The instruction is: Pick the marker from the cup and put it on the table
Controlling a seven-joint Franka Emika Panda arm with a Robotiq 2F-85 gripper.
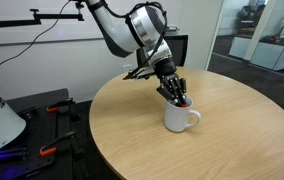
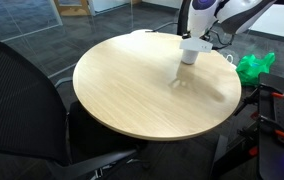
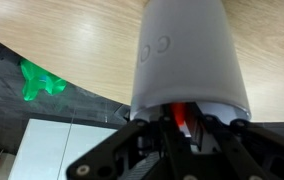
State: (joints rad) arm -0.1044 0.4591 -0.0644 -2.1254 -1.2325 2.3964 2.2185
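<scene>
one smooth white ceramic cup (image 1: 179, 118) on round wood-grain table (image 1: 237, 120)

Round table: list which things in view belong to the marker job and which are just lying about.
Job in hand:
marker, standing in the cup
cup
table
gripper, reaching into the cup

Just lying about:
green object, off the table
black chair, beside the table

Smooth, glossy white ceramic cup (image 3: 187, 60); matt light wood-grain table (image 2: 132, 90); smooth red plastic marker (image 3: 185, 116).
</scene>
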